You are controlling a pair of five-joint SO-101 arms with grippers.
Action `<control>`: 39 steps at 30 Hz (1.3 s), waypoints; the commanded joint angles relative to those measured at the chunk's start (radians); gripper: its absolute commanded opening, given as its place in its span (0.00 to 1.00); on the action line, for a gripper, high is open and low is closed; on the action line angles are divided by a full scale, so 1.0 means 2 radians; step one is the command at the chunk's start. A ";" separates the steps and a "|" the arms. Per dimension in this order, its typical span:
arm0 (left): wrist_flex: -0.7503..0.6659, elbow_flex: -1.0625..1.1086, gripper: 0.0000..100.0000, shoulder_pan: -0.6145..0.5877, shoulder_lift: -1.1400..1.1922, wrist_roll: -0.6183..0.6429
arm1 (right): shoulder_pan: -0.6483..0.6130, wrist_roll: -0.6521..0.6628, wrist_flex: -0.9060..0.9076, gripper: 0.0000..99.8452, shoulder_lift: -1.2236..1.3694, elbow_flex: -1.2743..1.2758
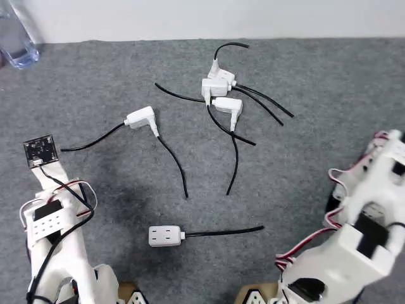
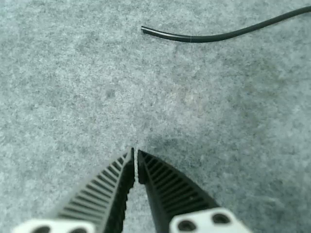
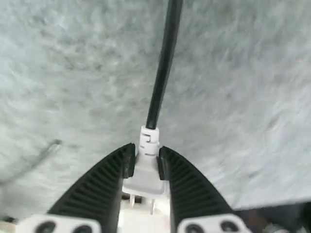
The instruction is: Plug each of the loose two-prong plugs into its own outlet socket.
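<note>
Right jaws gripping one plug [image 3: 146,167] (white), no other loose plugs

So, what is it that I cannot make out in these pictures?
- High view: in the cluster of plugs, overlapping parts hide which are joined.
- Left wrist view: the cable leaves the edge; its other end is unknown.
</note>
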 commanded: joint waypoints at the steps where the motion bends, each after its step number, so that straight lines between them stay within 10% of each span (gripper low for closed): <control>1: -0.009 -0.003 0.01 0.004 -0.012 0.002 | -0.054 -0.166 0.039 0.01 -0.003 -0.034; 13: -0.010 -0.003 0.01 0.015 -0.009 0.001 | -0.194 -0.377 -0.048 0.01 0.003 -0.032; 26: -0.012 -0.004 0.01 0.016 -0.009 0.001 | -0.175 -0.499 -0.122 0.01 0.033 -0.027; 39: -0.021 -0.003 0.01 0.016 -0.009 0.001 | -0.236 -0.395 -0.076 0.31 0.069 -0.071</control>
